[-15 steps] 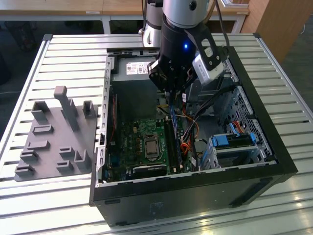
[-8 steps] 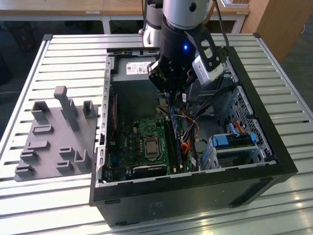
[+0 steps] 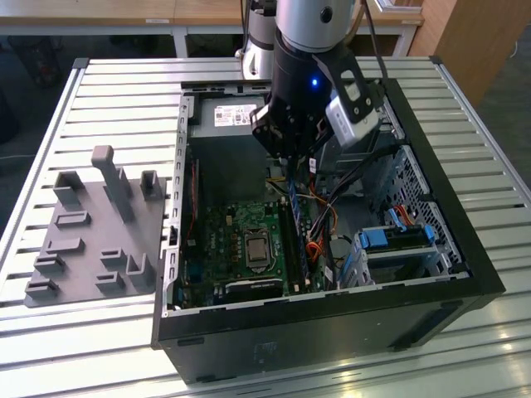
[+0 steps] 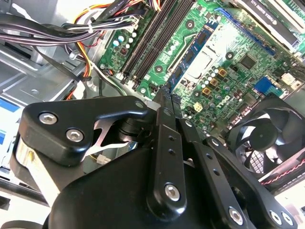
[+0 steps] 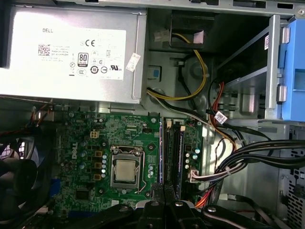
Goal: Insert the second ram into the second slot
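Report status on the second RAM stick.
Arm's gripper shut, tips by one end of the second ram. Stick held above the board, not yet in slot; cables clear.

This is a robotics lab or test workshop. A bench [image 3: 124,91] of ribbed metal slats carries an opened desktop computer case [image 3: 332,332], its circuit board [image 5: 119,138], power supply [image 5: 71,57] and fan [image 4: 267,138] laid bare. A robot arm [image 3: 311,25] with a black claw [image 3: 289,166] reaches into the case. Beside the case lies a grey plastic holder plate [image 3: 91,240] with pegs and slots. Behind stand plain wooden tables [image 3: 166,10] and a wooden cabinet [image 3: 473,41].
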Controlling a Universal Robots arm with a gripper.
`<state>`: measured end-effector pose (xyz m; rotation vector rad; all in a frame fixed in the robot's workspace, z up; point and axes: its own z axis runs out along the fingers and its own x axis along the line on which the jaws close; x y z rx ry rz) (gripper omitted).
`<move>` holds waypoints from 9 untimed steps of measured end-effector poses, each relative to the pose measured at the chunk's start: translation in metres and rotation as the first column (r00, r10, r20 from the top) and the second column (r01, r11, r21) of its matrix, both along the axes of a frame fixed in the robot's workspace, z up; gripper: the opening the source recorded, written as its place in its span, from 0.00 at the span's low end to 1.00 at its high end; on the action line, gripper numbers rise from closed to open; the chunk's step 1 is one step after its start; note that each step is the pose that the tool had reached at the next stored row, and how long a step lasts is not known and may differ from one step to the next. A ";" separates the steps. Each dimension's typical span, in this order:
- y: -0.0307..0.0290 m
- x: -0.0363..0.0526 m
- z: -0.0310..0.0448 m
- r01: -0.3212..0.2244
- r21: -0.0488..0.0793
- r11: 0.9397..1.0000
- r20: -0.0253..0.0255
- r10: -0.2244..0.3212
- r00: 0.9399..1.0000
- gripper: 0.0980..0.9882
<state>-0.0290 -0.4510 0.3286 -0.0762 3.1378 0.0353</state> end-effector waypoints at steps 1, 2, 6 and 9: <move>0.0000 0.0000 -0.0003 0.000 0.000 1.000 0.000 0.000 1.000 0.02; 0.0000 0.0000 -0.0005 0.000 0.000 1.000 0.000 0.000 1.000 0.02; -0.0001 0.0000 -0.0021 0.000 0.000 1.000 0.000 0.000 1.000 0.02; -0.0002 0.0000 -0.0037 0.000 0.000 1.000 0.000 0.000 1.000 0.02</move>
